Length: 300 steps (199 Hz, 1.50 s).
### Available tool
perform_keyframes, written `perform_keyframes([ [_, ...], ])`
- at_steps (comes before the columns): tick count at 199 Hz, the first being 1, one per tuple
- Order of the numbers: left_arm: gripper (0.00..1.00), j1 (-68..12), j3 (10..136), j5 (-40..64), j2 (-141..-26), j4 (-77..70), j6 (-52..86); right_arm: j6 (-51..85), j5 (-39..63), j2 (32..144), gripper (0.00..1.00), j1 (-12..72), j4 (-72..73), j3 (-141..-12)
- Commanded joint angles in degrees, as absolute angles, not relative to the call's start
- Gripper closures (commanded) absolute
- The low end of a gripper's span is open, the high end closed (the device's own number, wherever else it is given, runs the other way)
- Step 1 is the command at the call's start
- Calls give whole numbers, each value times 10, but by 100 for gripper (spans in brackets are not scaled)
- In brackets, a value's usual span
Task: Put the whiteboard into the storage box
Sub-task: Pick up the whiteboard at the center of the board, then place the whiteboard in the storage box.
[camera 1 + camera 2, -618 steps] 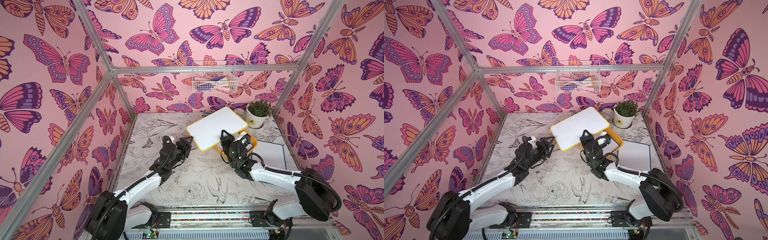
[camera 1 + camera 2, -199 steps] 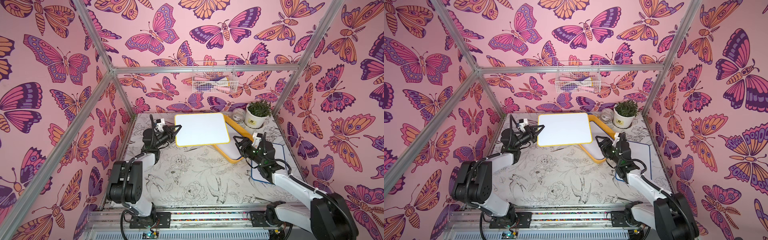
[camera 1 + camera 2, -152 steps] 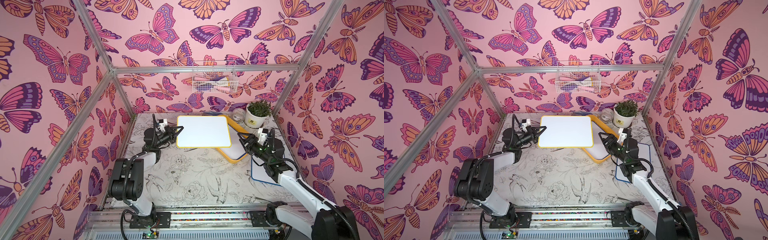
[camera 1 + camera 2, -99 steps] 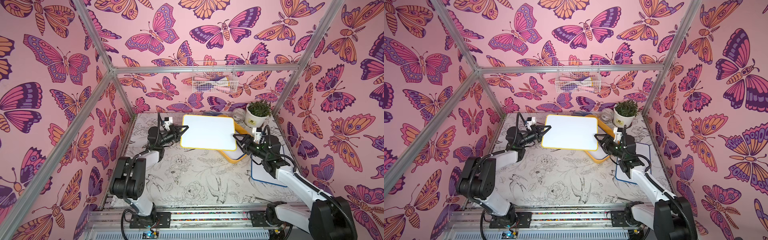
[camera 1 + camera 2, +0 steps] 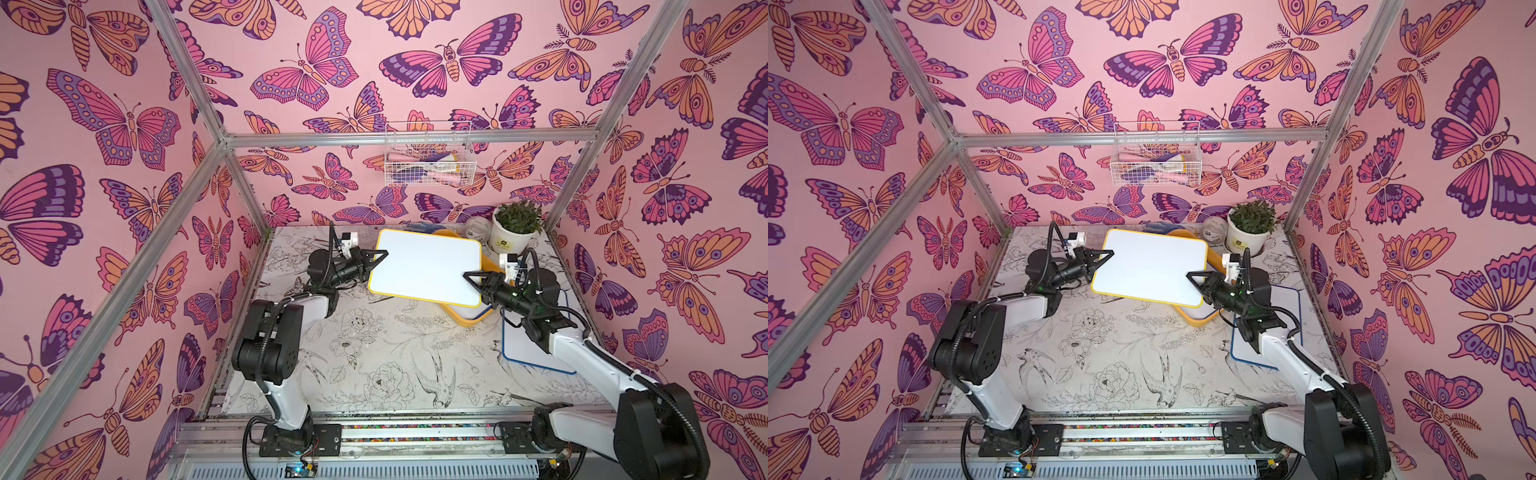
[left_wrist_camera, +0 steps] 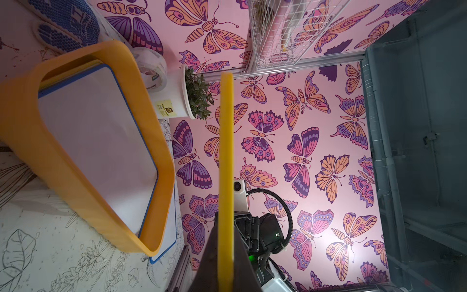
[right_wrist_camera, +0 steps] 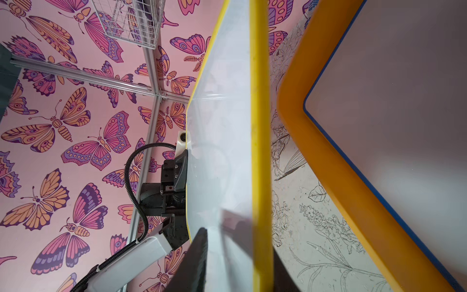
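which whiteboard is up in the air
The yellow-framed whiteboard, held clear of the table. One blue-framed whiteboard lies in the storage box, another on the table.

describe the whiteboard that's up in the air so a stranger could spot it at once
On the flower-printed table in the pink butterfly booth, find the shallow yellow-orange plastic tray near the back right. Just above it, between the left claw and right claw, hangs a flat rectangular whiteboard. Its frame is yellow; the whiteboard in the tray and the one flat on the table are blue-framed.

Both arms [image 5: 286,399] have white links [image 5: 582,353], black joints [image 5: 270,340], ribbed black cables [image 5: 331,249].
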State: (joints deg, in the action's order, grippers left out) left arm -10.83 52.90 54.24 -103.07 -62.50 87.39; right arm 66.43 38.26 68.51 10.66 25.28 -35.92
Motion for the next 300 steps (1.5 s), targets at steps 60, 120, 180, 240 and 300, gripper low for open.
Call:
perform_keyframes([
  [60,72,-129,592,534,-1079,-655,865,699,356,641,100,107,333,-353],
  [120,35,-122,630,517,-1006,-407,704,729,247,581,100,107,304,-333],
  [180,11,-111,669,359,-877,22,429,716,95,473,100,108,178,-307],
  [240,0,-148,736,238,-860,202,300,724,-20,472,100,114,175,-288],
  [300,0,-184,723,223,-839,201,215,741,-113,529,100,146,201,-294],
])
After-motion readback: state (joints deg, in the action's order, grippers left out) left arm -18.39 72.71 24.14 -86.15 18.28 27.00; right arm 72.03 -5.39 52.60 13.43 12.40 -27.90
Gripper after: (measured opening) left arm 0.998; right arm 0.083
